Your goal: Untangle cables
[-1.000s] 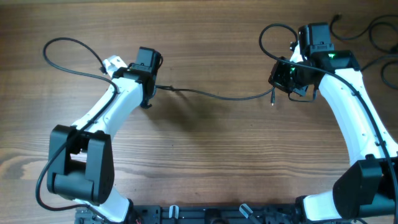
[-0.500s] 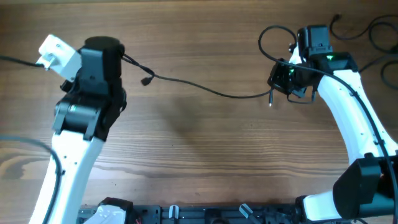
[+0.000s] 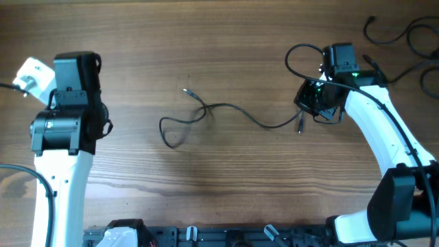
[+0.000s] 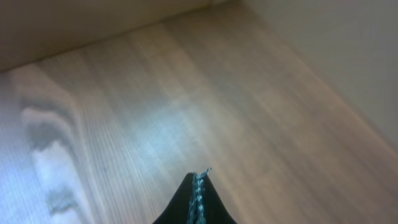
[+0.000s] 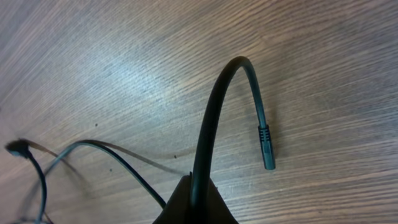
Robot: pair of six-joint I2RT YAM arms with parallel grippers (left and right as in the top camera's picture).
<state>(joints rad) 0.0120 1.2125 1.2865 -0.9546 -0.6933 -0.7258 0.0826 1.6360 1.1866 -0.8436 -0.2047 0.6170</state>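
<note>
A thin black cable [image 3: 226, 105] lies slack on the wooden table. Its free plug end [image 3: 185, 90] points up-left, beside a small loop [image 3: 167, 132]. My right gripper [image 3: 309, 104] is shut on the cable's right end. In the right wrist view the cable [image 5: 217, 99] rises from between the closed fingers [image 5: 198, 183], arches over and ends in a plug [image 5: 266, 152] just above the wood. My left gripper [image 3: 74, 67] is raised at the far left, well away from the cable. In the left wrist view its fingers [image 4: 199, 177] are pressed together with nothing between them.
More black cables [image 3: 401, 31] lie at the table's far right corner. A white part [image 3: 31, 75] sits on the left arm. A thicker black wire [image 3: 302, 55] loops off the right arm. The table's back edge meets a wall [image 4: 93, 18].
My left gripper no longer holds the cable and has pulled back to the left and up. The cable, stretched between both grippers before, has dropped slack into a loop. The right arm barely moved.
</note>
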